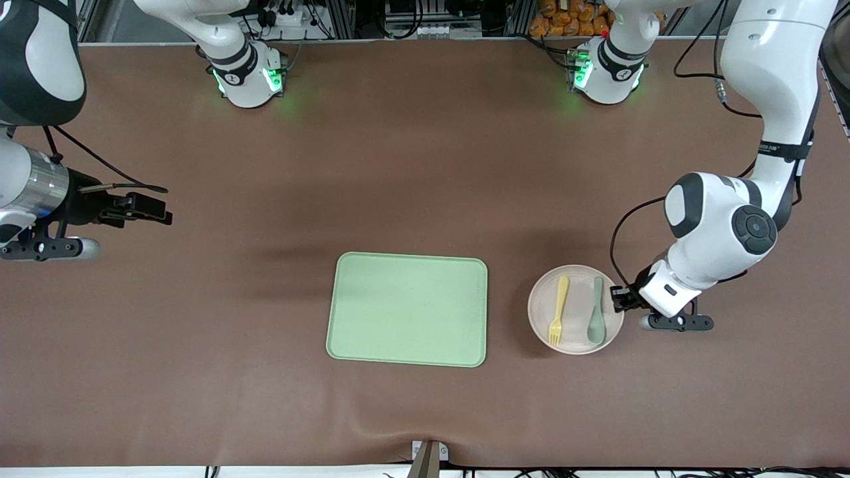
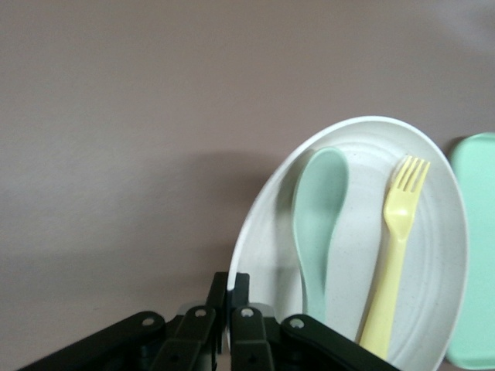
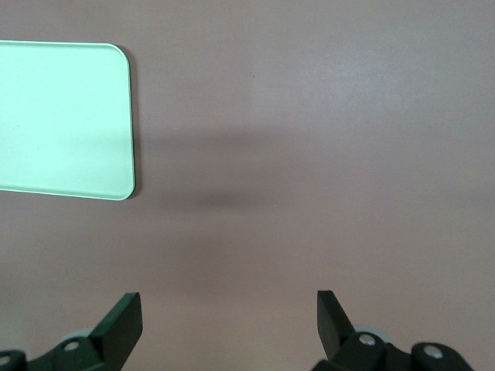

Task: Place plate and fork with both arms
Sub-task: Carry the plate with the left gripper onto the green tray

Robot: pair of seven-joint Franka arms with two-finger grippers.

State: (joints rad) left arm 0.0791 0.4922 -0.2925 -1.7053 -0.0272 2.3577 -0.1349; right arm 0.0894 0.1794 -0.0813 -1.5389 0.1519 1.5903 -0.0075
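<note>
Front view: the plate (image 1: 576, 309) is seen held above the worktop (image 1: 425, 166) beside the light green tray (image 1: 408, 309), toward the left arm's end, with the fork (image 1: 558, 311) and a grey-green spoon (image 1: 596, 322) lying side by side in it. The left gripper (image 1: 622, 299) is raised, at the plate's rim on the edge away from the tray; the right gripper (image 1: 143, 207) is held over bare worktop at the right arm's end, well apart from everything, and that arm is judged to be waiting. Left wrist view: the left gripper's fingers (image 2: 237, 297) are seen pressed together on the rim of the plate (image 2: 433, 201), so the rim is pinched; the fork (image 2: 393, 247) and spoon (image 2: 319, 220) lie just past the grip, untouched. Right wrist view: the right gripper's fingers (image 3: 331, 315) are spread wide with nothing between them, and a corner of the tray (image 3: 66, 120) is in sight. The step in hand is judged to be the carry of the lifted plate toward the tray. A level carry is called for, since the cutlery lies loose and could slide; then a set-down at the tray, with the fork left for the right arm.
</note>
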